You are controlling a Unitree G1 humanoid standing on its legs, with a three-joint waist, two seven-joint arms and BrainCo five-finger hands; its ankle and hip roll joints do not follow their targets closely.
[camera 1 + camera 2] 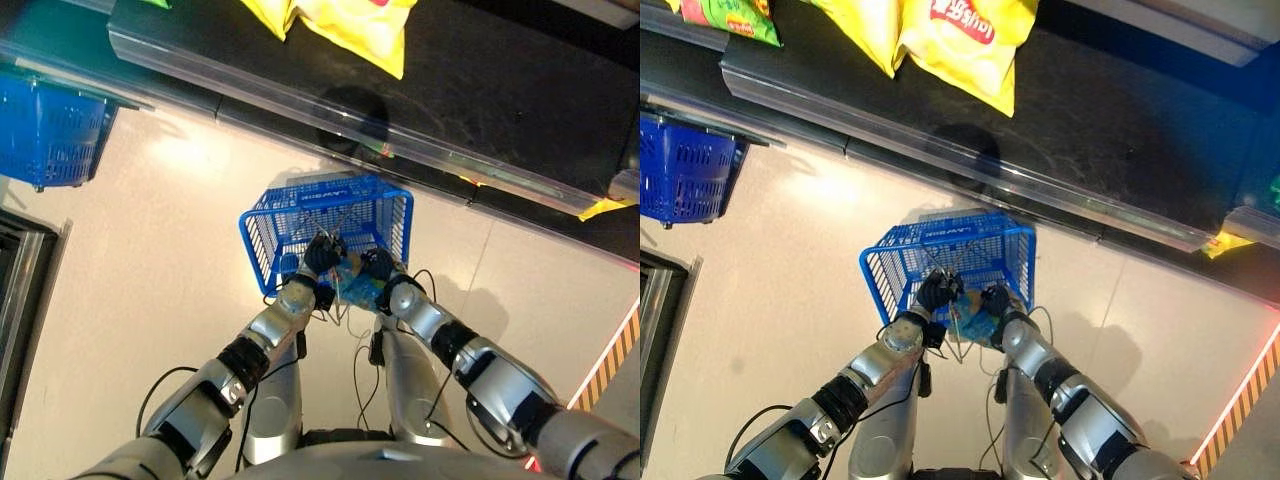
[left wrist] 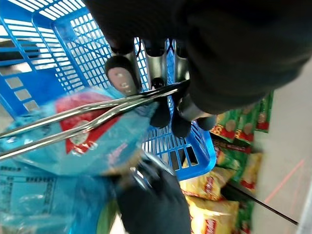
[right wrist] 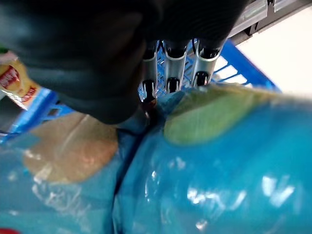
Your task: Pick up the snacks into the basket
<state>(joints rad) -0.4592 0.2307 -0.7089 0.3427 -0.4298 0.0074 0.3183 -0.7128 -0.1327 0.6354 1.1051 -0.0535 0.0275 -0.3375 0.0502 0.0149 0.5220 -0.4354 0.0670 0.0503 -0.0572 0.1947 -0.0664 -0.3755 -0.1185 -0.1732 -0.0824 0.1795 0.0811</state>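
A blue wire-mesh basket (image 1: 262, 232) hangs in front of me above the pale floor. My left hand (image 1: 322, 252) is shut on its two metal handles (image 2: 87, 114), fingers curled round the wires at the near rim. My right hand (image 1: 377, 264) is beside it, fingers curled over a blue snack bag (image 1: 355, 283). The bag (image 2: 73, 151) has a red patch and sits at the basket's near edge, partly over the rim. From the right wrist, the glossy bag (image 3: 219, 165) lies under the fingers (image 3: 170, 73), with the basket's wall (image 3: 239, 63) beyond.
A dark shelf with a clear front rail (image 1: 300, 85) runs across ahead, carrying yellow chip bags (image 1: 960, 45) and a green bag (image 1: 735, 20). A second blue basket (image 1: 45, 135) stands at the far left. Striped floor tape (image 1: 610, 360) marks the right edge.
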